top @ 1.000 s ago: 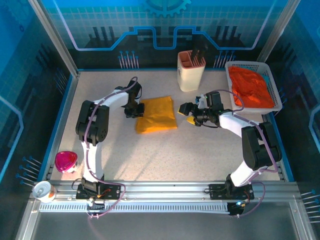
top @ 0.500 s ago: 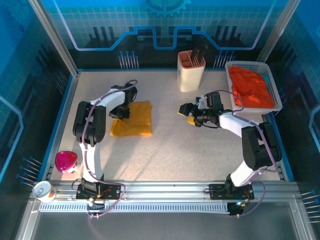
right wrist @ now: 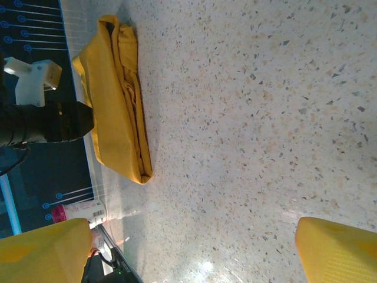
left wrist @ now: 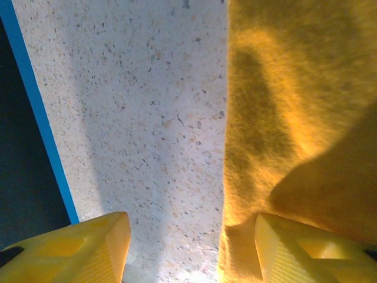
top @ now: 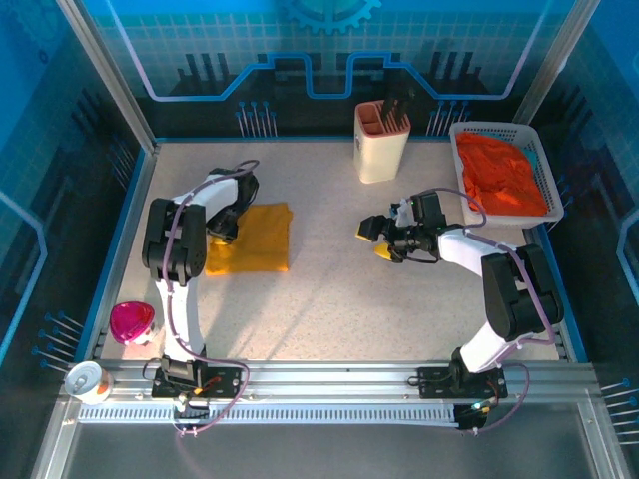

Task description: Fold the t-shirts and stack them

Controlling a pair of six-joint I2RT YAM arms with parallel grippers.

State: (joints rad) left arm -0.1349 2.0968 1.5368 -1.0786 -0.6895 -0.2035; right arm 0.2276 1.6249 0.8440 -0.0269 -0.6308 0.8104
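Since the folded mustard-yellow cloth t-shirt (top: 255,241) lies as a flat, tidy rectangle on the speckled tabletop (top: 329,299), its folding looks finished, and it seems parked there as the base of a stack. Low over its edge hangs the left tool (top: 227,218), fingers spread. In the left wrist view the cloth's edge runs between them, one finger over bare tabletop and the other over the cloth, pinching nothing that I can see. The right tool (top: 372,237) is likewise spread and empty, with the yellow shirt well ahead of its fingertips. Behind that tool the crumpled orange-red cloth t-shirt (top: 499,178) sits in the white mesh plastic basket (top: 499,127), probably the next one to be fetched
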